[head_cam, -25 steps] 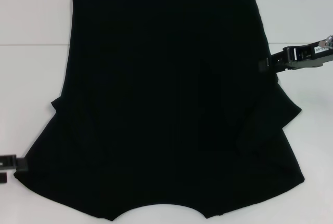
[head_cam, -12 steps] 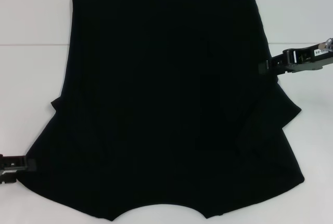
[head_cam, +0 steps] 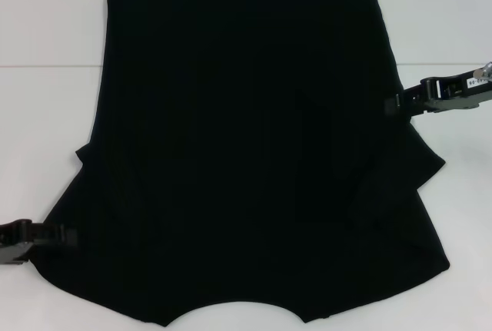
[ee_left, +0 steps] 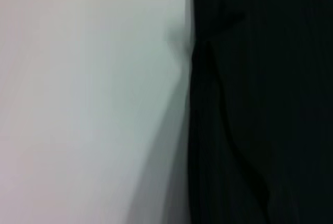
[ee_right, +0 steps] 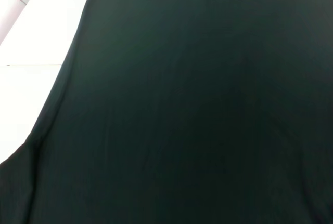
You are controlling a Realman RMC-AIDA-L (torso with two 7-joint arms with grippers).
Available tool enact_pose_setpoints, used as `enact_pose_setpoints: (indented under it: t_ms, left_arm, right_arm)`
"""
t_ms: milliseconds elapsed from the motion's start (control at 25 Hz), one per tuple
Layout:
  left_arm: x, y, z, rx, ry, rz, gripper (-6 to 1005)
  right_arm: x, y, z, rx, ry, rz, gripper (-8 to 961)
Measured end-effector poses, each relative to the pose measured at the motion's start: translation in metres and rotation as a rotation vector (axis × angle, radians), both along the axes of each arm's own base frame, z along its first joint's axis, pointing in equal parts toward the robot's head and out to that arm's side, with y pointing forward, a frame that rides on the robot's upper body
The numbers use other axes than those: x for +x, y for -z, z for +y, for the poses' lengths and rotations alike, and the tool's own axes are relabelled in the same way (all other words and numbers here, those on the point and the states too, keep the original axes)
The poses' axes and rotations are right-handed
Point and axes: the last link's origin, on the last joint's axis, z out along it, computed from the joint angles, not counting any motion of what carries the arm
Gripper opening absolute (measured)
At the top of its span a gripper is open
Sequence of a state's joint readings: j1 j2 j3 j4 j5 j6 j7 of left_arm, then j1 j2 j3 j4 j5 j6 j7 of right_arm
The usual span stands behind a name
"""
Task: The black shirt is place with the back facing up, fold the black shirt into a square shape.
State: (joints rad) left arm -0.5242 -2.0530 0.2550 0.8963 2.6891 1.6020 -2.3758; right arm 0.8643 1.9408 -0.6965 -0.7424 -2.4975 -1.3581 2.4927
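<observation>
Jaws lost against dark cloth, state unclear: left gripper (head_cam: 65, 235) at near-left edge, right gripper (head_cam: 393, 105) at right edge of smooth black shirt (head_cam: 246, 147).

The black shirt (head_cam: 246, 154) was spread flat over a white table (head_cam: 46, 31), filling most of the view, with its straight hem at the far side and a curved neckline cut at the near edge. Both sleeves were seen folded in, leaving small points at each side. The left gripper (head_cam: 65, 236) was placed at the shirt's near left edge, low against the table. The right gripper (head_cam: 392, 105) was placed at the shirt's right edge, about midway along it.
</observation>
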Motion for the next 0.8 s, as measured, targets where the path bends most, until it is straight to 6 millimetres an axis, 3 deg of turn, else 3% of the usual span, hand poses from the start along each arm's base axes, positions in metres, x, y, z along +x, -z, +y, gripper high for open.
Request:
enact_pose_setpoints:
  t_ms: [280, 720, 800]
  left_arm:
    - [-0.003, -0.005, 0.0, 0.035, -0.023, -0.004, 622]
    - [0.007, -0.007, 0.0, 0.0, 0.049, -0.034, 160]
    - [0.01, -0.007, 0.001, -0.003, 0.073, -0.05, 127]
  right_arm:
    - [0.005, 0.0, -0.003, -0.002, 0.013, 0.002, 501]
    - [0.021, -0.01, -0.016, -0.036, 0.053, 0.016, 493]
    - [0.026, -0.012, -0.022, -0.063, 0.063, 0.005, 492]
